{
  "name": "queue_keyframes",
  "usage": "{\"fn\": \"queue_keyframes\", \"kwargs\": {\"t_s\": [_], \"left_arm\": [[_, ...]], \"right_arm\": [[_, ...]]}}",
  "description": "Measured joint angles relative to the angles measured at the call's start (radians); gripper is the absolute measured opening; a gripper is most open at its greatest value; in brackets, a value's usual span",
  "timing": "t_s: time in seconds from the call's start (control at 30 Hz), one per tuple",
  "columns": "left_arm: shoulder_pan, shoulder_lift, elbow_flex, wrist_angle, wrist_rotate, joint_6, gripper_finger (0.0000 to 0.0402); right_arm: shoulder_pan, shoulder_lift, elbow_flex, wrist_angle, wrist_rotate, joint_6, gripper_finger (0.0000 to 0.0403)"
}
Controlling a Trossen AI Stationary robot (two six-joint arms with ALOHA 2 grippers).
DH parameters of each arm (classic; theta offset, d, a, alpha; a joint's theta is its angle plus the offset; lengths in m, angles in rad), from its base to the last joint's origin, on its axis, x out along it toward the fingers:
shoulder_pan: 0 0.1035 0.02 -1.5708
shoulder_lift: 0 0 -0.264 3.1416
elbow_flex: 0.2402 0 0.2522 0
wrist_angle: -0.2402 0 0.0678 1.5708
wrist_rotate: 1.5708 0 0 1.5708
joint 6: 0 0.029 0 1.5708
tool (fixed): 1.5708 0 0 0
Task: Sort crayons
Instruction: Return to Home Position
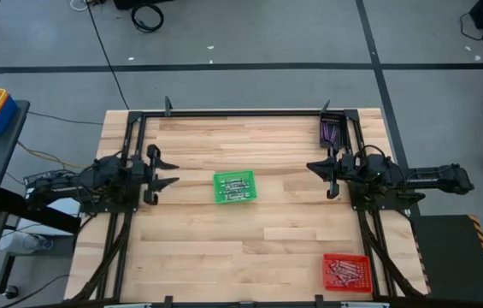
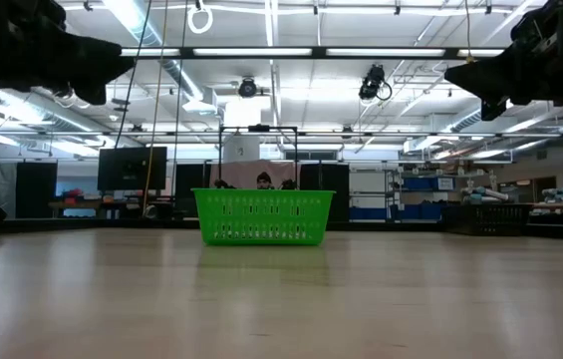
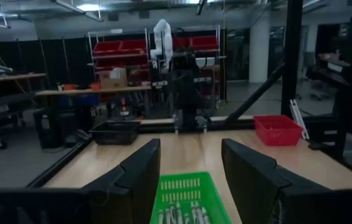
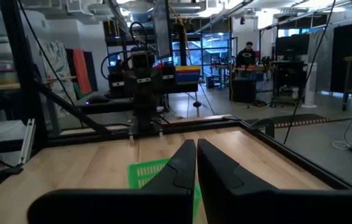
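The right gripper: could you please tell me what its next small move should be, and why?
Probably none beyond parking: I would draw the right gripper back to its rest. It is shut and empty, the left gripper waits open opposite, and every visible crayon lies in the green basket, the dark basket or the red basket.

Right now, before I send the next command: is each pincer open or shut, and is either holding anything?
Left pincer: open, empty, at the table's left side.
Right pincer: shut, holding nothing, at the table's right side.
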Motion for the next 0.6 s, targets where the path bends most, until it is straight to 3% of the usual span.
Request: {"fn": "queue_keyframes", "kwargs": {"t_s": [0.6], "left_arm": [[0.001,0.004,0.000,0.006,0.000,0.002,0.0183]], "right_arm": [[0.000,0.000,0.000,0.006,0.000,0.000,0.0023]]}}
